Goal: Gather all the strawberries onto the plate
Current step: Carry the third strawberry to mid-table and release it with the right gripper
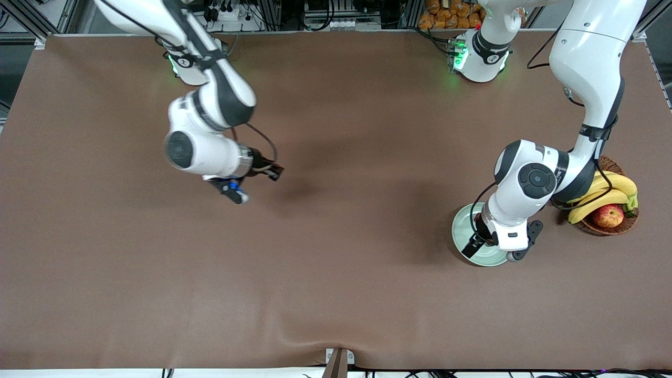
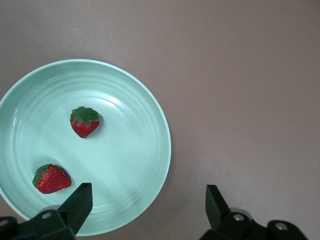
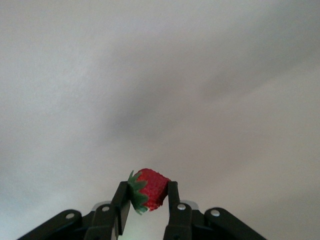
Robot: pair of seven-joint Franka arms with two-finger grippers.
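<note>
- Strawberries split between two places: two lying in the plate (image 2: pixel 145 125), one pinched in the right gripper (image 3: pixel 148 200).
- First plate strawberry (image 2: pixel 84 121) resting near the middle of the dish, green cap showing; second plate strawberry (image 2: pixel 51 178) lying closer to the rim, apart from the first.
- Third strawberry (image 3: pixel 149 189) clamped between the right gripper's fingers (image 3: pixel 121 205), red flesh and leafy cap sticking out past the tips, raised over bare tabletop.
- Mint-green plate (image 1: pixel 464 223) sitting toward the left arm's end of the table (image 1: pixel 336 294), partly covered by the arm in the front view, just beside the wicker basket (image 1: pixel 625 223).
- Left gripper (image 2: pixel 147 200) hanging over the plate's edge, fingers (image 2: pixel 80 200) spread wide with nothing between them.
- Right gripper (image 1: pixel 251 184) up over the brown table toward the right arm's end, well apart from the plate.
- Basket holding bananas (image 1: pixel 611 191) and a red-yellow apple (image 1: pixel 608 216).
</note>
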